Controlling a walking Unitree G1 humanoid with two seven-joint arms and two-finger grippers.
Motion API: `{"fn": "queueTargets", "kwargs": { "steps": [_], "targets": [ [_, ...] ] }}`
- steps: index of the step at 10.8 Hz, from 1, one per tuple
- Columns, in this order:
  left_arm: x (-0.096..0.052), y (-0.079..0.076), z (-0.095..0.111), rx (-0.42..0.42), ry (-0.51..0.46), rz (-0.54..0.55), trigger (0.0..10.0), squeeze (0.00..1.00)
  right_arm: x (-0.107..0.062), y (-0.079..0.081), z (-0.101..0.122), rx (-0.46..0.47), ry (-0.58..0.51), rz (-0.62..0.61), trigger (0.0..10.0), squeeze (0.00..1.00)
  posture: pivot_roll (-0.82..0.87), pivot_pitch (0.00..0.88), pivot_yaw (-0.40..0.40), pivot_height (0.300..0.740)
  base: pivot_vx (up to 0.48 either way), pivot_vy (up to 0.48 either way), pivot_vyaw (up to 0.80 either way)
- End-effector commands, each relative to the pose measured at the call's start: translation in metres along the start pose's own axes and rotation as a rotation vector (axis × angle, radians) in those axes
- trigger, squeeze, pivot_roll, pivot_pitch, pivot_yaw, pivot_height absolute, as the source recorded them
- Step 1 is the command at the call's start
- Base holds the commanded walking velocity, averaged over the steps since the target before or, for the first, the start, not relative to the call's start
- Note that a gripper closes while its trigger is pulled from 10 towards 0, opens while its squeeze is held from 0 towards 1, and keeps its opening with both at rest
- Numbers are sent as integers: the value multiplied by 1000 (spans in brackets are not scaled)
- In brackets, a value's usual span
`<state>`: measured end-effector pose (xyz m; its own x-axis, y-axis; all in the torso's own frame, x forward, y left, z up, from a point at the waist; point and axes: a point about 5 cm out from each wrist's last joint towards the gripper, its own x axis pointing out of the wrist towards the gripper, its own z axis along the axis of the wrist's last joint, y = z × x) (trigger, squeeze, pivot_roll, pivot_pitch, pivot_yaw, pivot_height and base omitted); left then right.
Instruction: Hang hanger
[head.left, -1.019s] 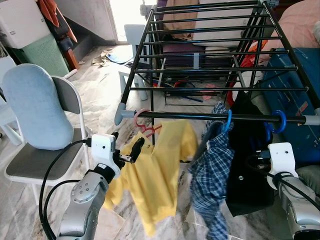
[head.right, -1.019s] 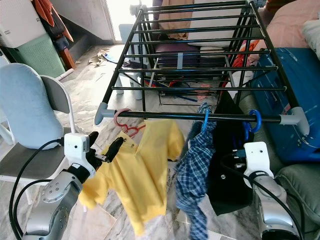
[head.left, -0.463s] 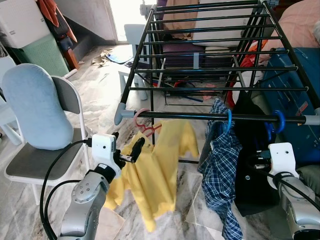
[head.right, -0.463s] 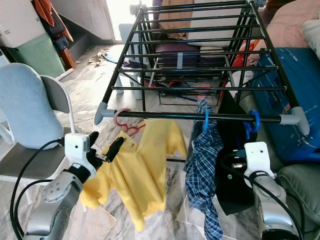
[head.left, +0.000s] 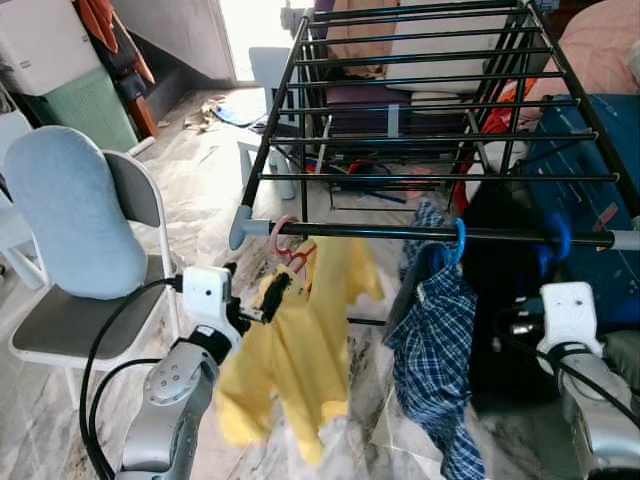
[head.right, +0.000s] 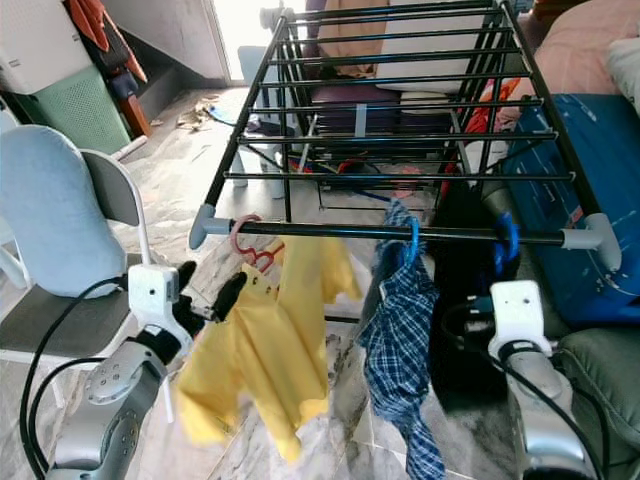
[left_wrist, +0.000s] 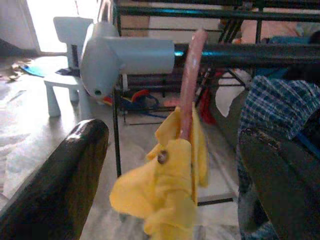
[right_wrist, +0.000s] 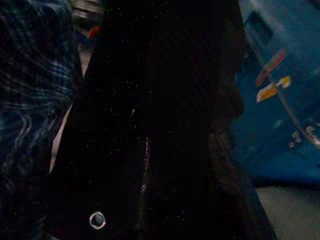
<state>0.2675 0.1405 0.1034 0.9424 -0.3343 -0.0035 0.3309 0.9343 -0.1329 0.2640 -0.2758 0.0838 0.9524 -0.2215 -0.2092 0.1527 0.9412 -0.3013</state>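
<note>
A pink hanger (head.left: 285, 245) carrying a yellow shirt (head.left: 300, 350) hooks over the black front rail (head.left: 400, 231) of the drying rack, near the rail's grey left end cap (left_wrist: 125, 55). My left gripper (head.left: 253, 285) is open just left of the shirt's shoulder, with its fingers (left_wrist: 60, 185) spread wide. The hanger's neck (left_wrist: 189, 85) stands between and beyond them, untouched. My right arm's white wrist (head.left: 568, 308) is low at the right, against a black garment (right_wrist: 165, 110).
A blue plaid shirt (head.left: 435, 340) on a blue hanger (head.left: 458, 240) and the black garment (head.left: 505, 290) fill the rail's right half. A padded folding chair (head.left: 70, 220) stands to the left. A blue suitcase (head.left: 600, 150) sits at right. Clutter lies under the rack.
The yellow shirt has swung and turned narrower under the rail, and the plaid shirt has swayed. My left gripper has stayed open in nearly the same place.
</note>
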Motion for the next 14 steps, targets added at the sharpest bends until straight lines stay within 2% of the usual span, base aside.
{"fn": "queueTargets", "kwargs": {
  "steps": [1, 2, 3, 4, 6, 9, 11, 12, 14],
  "targets": [
    [1, 6, 4, 13, -10, 30, 10000, 0, -4, 0, 19, 9, -106, -26, 0, 0, -231, 7, 76, 740, 0, 0, 0],
    [4, 7, 7, 26, -22, 56, 10000, 0, -15, 4, 16, 6, -119, -59, 0, 0, -239, 19, 79, 740, 0, 0, 0],
    [6, 9, 9, 42, -31, 91, 10000, 0, -23, 9, 6, 13, -99, -53, 2784, 0, -244, 26, 76, 740, 0, 0, 0],
    [8, 12, 15, 54, -45, 123, 10000, 0, -31, 12, -1, -1, -100, -54, 10000, 0, -238, 30, 73, 740, 0, 0, 0],
    [10, 14, 20, 58, -67, 144, 10000, 0, -38, 13, -17, -7, -59, -72, 10000, 0, -241, 26, 81, 740, 0, 0, 0],
    [14, 1, 8, 28, -55, 125, 10000, 0, -56, 14, -45, -38, 22, -71, 10000, 0, -262, 0, 74, 740, 0, 0, 0],
    [12, 3, -1, 29, -27, 131, 10000, 0, -69, 20, -60, -47, 61, -71, 10000, 0, -270, 0, 71, 740, 0, 0, 0],
    [10, 5, -5, 29, -10, 137, 10000, 0, -74, 25, -65, -46, 68, -69, 10000, 0, -267, 0, 69, 740, 0, 0, 0],
    [9, 5, -6, 36, -5, 136, 10000, 0, -72, 19, -64, -38, 59, -88, 10000, 0, -254, 0, 61, 740, 0, 0, 0]
  ]
}}
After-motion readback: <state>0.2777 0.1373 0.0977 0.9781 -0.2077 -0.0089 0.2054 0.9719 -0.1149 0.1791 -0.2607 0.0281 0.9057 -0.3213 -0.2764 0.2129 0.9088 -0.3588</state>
